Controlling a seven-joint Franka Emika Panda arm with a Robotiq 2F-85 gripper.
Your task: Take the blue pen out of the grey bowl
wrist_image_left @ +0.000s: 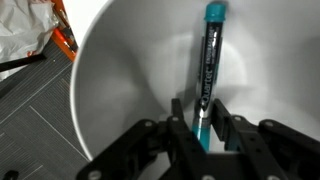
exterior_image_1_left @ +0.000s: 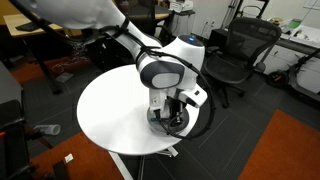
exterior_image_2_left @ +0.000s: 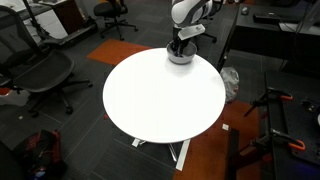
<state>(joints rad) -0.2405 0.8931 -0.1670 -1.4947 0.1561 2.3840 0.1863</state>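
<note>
Currently reaching down into the grey bowl [wrist_image_left: 115,95] with the hand [wrist_image_left: 203,118], bracketing the lower part of the blue pen [wrist_image_left: 209,60] closely from both sides. Not managing to tell from the wrist view whether truly pinching the barrel or only flanking it with a sliver of room. Finding the pen leaning up the bowl's inner wall, teal end higher up the wall, dark barrel running down toward the bowl's bottom.

Judging the main danger as follows: gripping low on a slim, smooth barrel, so possibly letting it swivel or slip free while lifting and dropping it back into the bowl. Also risking dragging the teal end along the bowl's shiny wall, or catching a fingertip on that wall, and thereby shoving or tipping the bowl, which is sitting near the edge of the round white desk [exterior_image_2_left: 160,100] in both exterior views. Risking a scrape against the bowl's bottom as well, if pressing any lower.

Seeing nothing else in the visible part of the bowl. Noting a black cable [exterior_image_1_left: 207,118] looping just beside the bowl, a crumpled white plastic bag [wrist_image_left: 25,35] beyond the bowl's rim on the floor, and office chairs [exterior_image_1_left: 240,50] well apart from the bowl.
</note>
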